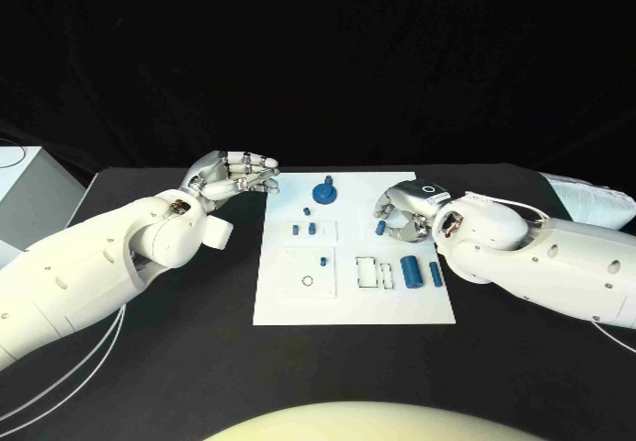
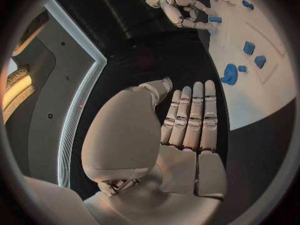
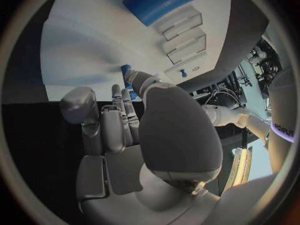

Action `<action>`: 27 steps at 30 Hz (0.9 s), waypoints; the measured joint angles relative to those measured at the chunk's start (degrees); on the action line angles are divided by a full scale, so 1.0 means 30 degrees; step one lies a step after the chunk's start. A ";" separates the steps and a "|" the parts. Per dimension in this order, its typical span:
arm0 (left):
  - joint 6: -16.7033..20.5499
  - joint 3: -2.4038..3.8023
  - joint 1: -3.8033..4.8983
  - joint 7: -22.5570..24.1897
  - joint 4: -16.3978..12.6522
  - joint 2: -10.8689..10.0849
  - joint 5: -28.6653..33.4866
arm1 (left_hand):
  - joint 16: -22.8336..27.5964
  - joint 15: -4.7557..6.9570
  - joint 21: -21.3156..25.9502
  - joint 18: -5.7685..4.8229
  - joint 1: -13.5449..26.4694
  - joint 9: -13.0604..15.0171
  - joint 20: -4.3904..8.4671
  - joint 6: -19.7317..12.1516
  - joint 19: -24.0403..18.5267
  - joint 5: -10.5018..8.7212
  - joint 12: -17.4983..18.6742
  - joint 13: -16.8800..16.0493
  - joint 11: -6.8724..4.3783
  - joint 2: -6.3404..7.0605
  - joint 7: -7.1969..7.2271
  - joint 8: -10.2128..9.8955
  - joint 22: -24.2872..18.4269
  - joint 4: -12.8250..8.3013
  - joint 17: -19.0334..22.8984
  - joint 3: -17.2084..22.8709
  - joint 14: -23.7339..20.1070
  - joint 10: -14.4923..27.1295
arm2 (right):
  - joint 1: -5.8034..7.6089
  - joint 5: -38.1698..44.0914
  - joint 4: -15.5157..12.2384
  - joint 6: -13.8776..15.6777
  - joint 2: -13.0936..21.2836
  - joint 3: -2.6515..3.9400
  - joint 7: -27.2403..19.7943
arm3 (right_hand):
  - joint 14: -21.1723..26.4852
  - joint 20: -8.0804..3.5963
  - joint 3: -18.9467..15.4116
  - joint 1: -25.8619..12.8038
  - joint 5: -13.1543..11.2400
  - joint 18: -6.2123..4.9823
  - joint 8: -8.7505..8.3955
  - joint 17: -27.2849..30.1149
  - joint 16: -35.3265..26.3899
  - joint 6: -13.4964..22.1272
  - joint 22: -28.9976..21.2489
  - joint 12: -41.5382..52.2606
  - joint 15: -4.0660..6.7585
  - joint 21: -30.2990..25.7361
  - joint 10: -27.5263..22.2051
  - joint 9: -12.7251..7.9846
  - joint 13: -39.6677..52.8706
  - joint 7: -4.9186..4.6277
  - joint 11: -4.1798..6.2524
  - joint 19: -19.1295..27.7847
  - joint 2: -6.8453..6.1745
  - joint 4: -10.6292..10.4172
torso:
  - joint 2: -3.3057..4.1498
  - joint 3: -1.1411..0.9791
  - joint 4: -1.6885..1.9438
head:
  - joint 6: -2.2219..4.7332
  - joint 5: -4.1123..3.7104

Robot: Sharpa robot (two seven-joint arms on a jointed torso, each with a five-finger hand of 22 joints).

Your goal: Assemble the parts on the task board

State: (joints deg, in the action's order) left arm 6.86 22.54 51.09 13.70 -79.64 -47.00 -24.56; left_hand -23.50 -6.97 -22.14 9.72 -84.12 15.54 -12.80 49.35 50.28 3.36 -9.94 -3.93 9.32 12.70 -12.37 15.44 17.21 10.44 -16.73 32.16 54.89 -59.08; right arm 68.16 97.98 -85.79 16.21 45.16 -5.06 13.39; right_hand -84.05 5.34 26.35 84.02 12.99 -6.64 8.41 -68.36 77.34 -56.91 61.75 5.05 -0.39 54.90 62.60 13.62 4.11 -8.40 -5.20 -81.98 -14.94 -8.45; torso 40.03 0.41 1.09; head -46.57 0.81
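Note:
The white task board (image 1: 351,308) lies in the middle of the table. My right hand (image 1: 404,209) hovers over its right side and pinches a small blue peg (image 1: 380,227) at its fingertips; the peg (image 3: 127,70) shows against the board in the right wrist view, and again as the peg (image 2: 214,19) in the left wrist view. My left hand (image 1: 236,175) hangs off the board's far left corner, holding nothing, fingers (image 2: 190,117) straight and side by side. On the board are a blue gear (image 1: 324,194), four small blue pieces (image 1: 309,226) and two blue cylinders (image 1: 411,271).
A square white plate with a small hole (image 1: 308,274) sits at the board's front left, and narrow white slots (image 1: 372,272) at its front middle. A pale box (image 1: 27,197) stands at the table's left edge and a white object (image 1: 590,197) at the right. White cables (image 1: 66,386) trail near the left arm.

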 measured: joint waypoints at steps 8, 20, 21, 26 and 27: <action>-0.0001 0.0000 -0.0009 -0.0006 -0.0002 -0.0003 -0.0009 | 0.0000 0.0000 0.0000 -0.0001 0.0000 0.0001 0.0000 0.0000 0.0000 0.0000 0.0000 0.0002 0.0000 0.0000 0.0000 0.0000 0.0001 0.0000 0.0001 0.0000 0.0000 0.0000 | -0.0033 -0.0091 0.0024 -0.0271 -0.0173 -0.0048 -0.0012 | 0.0001 -0.0025 0.1116 -0.0229 0.0000 -0.0002 0.0223 -0.0023 0.0074 -0.0554 0.0350 0.0000 -0.0001 0.0372 0.0924 0.0093 -0.0001 -0.0065 0.0042 -0.0109 -0.0228 -0.0337 | -0.0013 -0.0005 -0.0022 | -0.0016 -0.0035; -0.0003 0.0000 -0.0017 -0.0017 -0.0007 -0.0014 -0.0021 | 0.0000 0.0000 0.0080 -0.0002 0.0000 0.0002 0.0070 0.0000 0.0070 0.0000 0.0000 0.0004 0.0000 0.0000 0.0000 0.0000 -0.0018 0.0052 -0.0037 -0.0052 0.0000 0.0000 | -0.0065 -0.0331 0.0147 -0.0380 -0.0289 -0.0055 -0.0069 | 0.0001 -0.0137 0.1853 -0.0371 0.0000 -0.0002 0.0523 -0.0224 0.0149 -0.1130 0.0849 -0.0006 0.0143 0.0971 0.1901 0.0284 0.0032 0.0104 0.0184 -0.0275 -0.0288 -0.0451 | -0.0011 -0.0004 -0.0004 | -0.0046 -0.0075; -0.0003 0.0000 -0.0017 -0.0019 -0.0007 -0.0016 -0.0022 | 0.0000 0.0000 0.0080 0.0000 0.0000 0.0003 0.0071 0.0000 0.0070 0.0000 0.0000 0.0005 0.0000 0.0000 0.0000 0.0000 -0.0018 0.0052 -0.0037 -0.0052 0.0000 0.0000 | -0.0065 -0.0343 0.0158 -0.0378 -0.0296 -0.0052 -0.0069 | 0.0001 -0.0178 0.1915 -0.0394 0.0000 -0.0002 0.0609 -0.0246 0.0175 -0.1264 0.0899 -0.0008 0.0142 0.1041 0.1973 0.0319 0.0042 0.0096 0.0238 -0.0317 -0.0265 -0.0391 | -0.0007 -0.0005 -0.0002 | -0.0059 -0.0077; -0.0004 0.0000 -0.0020 -0.0028 -0.0014 -0.0027 -0.0026 | 0.0000 0.0000 0.0080 -0.0002 0.0000 0.0003 0.0070 0.0000 0.0070 0.0000 -0.0001 0.0005 0.0000 0.0000 0.0000 0.0000 -0.0017 0.0052 -0.0036 -0.0052 0.0000 0.0000 | -0.0085 -0.0388 0.0202 -0.0283 -0.0302 -0.0051 -0.0066 | 0.0046 -0.0307 0.2434 -0.0607 -0.0019 -0.0002 0.1011 -0.0488 0.0374 -0.1723 0.1323 0.0073 0.0319 0.1505 0.2603 0.0540 0.0109 0.0278 0.0378 -0.0444 -0.0033 -0.0185 | -0.0004 -0.0002 -0.0005 | -0.0106 -0.0090; -0.0004 0.0000 -0.0020 -0.0030 -0.0014 -0.0029 -0.0026 | 0.0000 0.0000 0.0080 0.0000 0.0000 0.0003 0.0071 -0.0001 0.0069 0.0000 0.0000 0.0006 0.0000 0.0000 0.0000 0.0000 -0.0017 0.0052 -0.0036 -0.0052 0.0000 0.0000 | -0.0093 -0.0397 0.0203 -0.0251 -0.0303 -0.0052 -0.0062 | 0.0034 -0.0382 0.2568 -0.0523 -0.0128 -0.0002 0.1116 -0.0572 0.0450 -0.1893 0.1507 0.0075 0.0451 0.1735 0.2709 0.0584 0.0132 0.0312 0.0327 -0.0520 0.0104 -0.0101 | -0.0004 -0.0002 -0.0007 | -0.0112 -0.0092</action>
State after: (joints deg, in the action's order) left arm 6.85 22.54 51.03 13.61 -79.69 -47.09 -24.64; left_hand -23.50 -6.97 -21.90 9.72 -84.12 15.55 -12.59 49.35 50.48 3.36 -9.94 -3.91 9.32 12.70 -12.37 15.44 17.16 10.59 -16.84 32.01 54.89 -59.08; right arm 67.89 96.79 -85.18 15.46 44.25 -5.22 13.20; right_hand -83.95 4.19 34.06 82.45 12.61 -6.64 11.76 -70.08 78.69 -62.59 66.27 5.27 0.96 60.11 70.73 15.37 4.51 -7.46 -4.22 -83.54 -14.63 -8.75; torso 40.02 0.41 1.07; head -46.91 0.53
